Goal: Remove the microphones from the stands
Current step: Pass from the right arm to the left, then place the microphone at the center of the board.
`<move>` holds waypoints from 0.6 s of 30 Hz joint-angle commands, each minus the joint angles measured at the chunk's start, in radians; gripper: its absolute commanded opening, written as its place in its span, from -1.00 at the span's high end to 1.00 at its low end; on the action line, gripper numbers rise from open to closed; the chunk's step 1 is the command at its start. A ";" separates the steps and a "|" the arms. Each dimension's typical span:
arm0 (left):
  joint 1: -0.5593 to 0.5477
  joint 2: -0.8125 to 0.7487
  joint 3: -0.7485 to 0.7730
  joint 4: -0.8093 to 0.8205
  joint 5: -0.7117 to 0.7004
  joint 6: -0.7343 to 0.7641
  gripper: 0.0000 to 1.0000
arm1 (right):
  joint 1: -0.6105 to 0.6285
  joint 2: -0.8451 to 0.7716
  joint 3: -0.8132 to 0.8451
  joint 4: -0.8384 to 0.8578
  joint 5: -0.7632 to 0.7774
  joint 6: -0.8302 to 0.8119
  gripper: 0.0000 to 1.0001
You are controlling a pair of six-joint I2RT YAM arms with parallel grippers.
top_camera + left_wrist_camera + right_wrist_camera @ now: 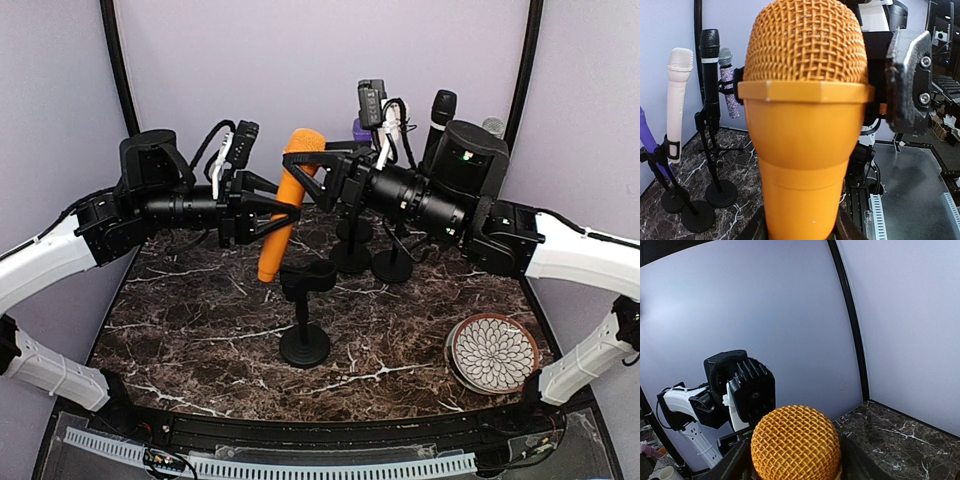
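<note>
The orange microphone (288,200) hangs tilted in the air, above and left of the empty black stand (305,305) with its open clip. My left gripper (283,216) is shut on the microphone's body; in the left wrist view the microphone (807,115) fills the frame, with my gripper (801,231) and its fingers (756,231) hugging both sides. My right gripper (306,166) is opening around it just below the mesh head. In the right wrist view the mesh head (796,442) sits between my gripper's (796,465) fingers (734,466).
Other microphones stand on stands at the back: a black one (440,112), a purple one (360,130) and a grey one (493,126), with round bases (392,265). A patterned plate (492,352) lies at the front right. The left wrist view shows a white microphone (677,95).
</note>
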 commanded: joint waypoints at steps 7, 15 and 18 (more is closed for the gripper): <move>0.035 -0.053 0.037 -0.144 -0.201 -0.053 1.00 | -0.030 -0.107 -0.073 0.067 0.093 -0.039 -0.89; 0.253 -0.105 -0.019 -0.260 -0.294 -0.080 1.00 | -0.042 -0.198 -0.162 0.055 0.191 -0.052 -0.95; 0.388 -0.110 -0.113 -0.303 -0.373 -0.111 1.00 | -0.043 -0.224 -0.200 0.053 0.219 -0.050 -0.95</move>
